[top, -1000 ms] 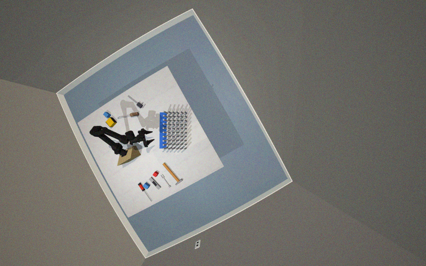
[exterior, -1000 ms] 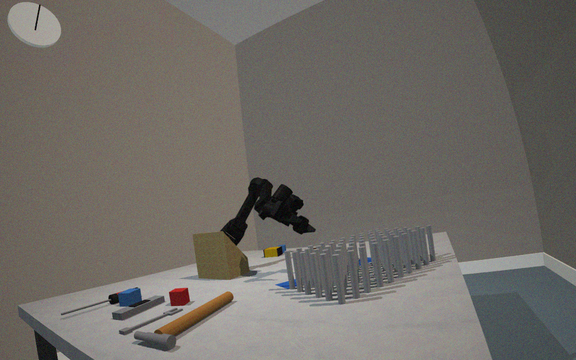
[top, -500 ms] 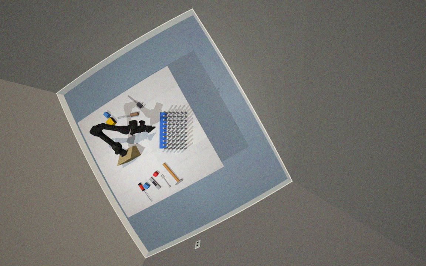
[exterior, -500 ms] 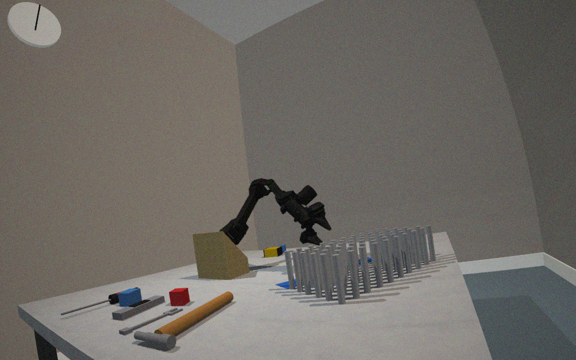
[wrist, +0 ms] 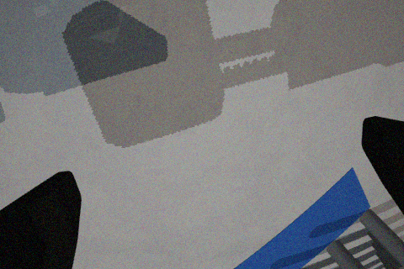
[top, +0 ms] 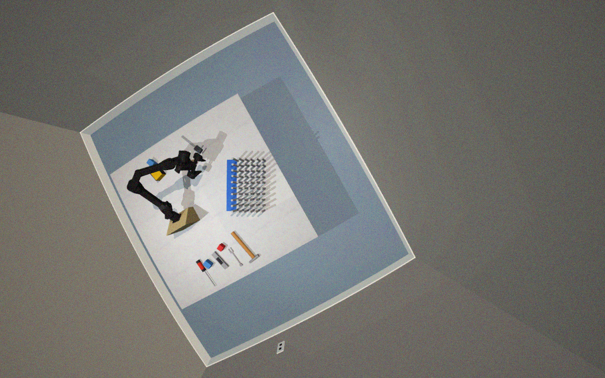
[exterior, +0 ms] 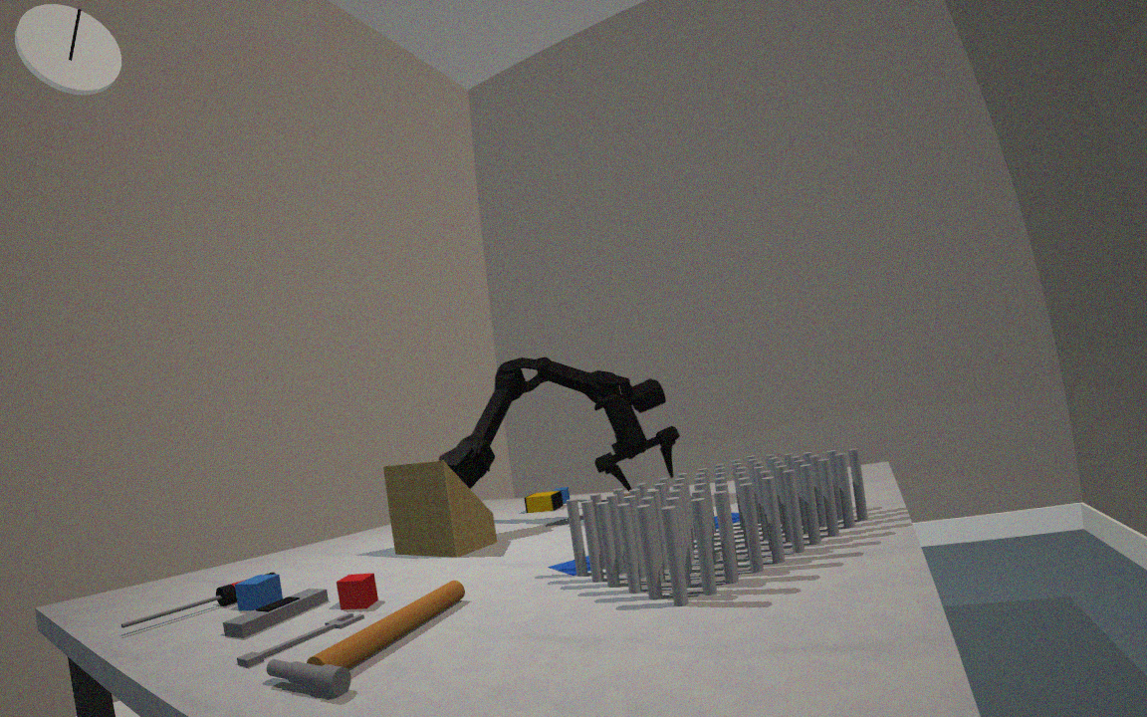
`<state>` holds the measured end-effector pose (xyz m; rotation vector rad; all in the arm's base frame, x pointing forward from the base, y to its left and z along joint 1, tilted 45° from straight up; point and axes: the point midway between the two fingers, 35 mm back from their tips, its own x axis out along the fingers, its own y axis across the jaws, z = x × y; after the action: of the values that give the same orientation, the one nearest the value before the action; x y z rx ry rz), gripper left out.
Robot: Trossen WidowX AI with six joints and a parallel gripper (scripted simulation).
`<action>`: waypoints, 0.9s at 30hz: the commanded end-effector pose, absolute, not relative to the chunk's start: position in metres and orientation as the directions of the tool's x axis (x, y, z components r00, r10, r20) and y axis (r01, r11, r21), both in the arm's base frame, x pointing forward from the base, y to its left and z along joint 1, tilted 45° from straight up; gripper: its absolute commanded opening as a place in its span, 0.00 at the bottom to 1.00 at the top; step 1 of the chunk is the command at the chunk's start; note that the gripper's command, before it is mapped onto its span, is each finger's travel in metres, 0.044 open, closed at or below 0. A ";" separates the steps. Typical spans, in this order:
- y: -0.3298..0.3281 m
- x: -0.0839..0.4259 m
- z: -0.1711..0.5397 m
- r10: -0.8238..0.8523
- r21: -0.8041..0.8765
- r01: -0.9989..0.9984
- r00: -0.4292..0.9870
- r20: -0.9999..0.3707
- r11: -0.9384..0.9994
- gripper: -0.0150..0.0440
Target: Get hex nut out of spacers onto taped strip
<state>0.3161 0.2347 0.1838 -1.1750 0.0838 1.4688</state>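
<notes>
Yellow block (top: 157,175) (exterior: 543,502) near the bench's (top: 285,220) (exterior: 783,659) (wrist: 168,202) left corner, partly covered from above by the arm (top: 148,196) (exterior: 490,423) | claw (top: 202,167) (exterior: 650,482) (wrist: 224,160) spread, nothing pinched, fingers cut off at the wrist view's sides | blue strip (top: 229,197) (exterior: 571,566) (wrist: 311,214), then spacers (top: 232,182) (exterior: 675,553) (wrist: 380,227) toward the upper-right edge; nut can't be made out among them, folks

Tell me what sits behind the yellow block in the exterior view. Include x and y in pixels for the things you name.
Part of a blue block (top: 150,161) (exterior: 565,493) shows behind the yellow block (top: 157,175) (exterior: 543,502); its remainder is covered, as is the tabletop directly behind.
</notes>
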 end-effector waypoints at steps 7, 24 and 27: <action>0.275 0.215 0.260 0.709 -0.681 -0.213 -0.102 -0.698 -0.701 1.00; 0.274 0.218 0.259 0.709 -0.681 -0.211 -0.103 -0.698 -0.701 1.00; 0.274 0.218 0.259 0.709 -0.681 -0.211 -0.103 -0.698 -0.701 0.87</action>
<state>0.2185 0.2745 0.2594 -1.5394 -0.5501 1.8650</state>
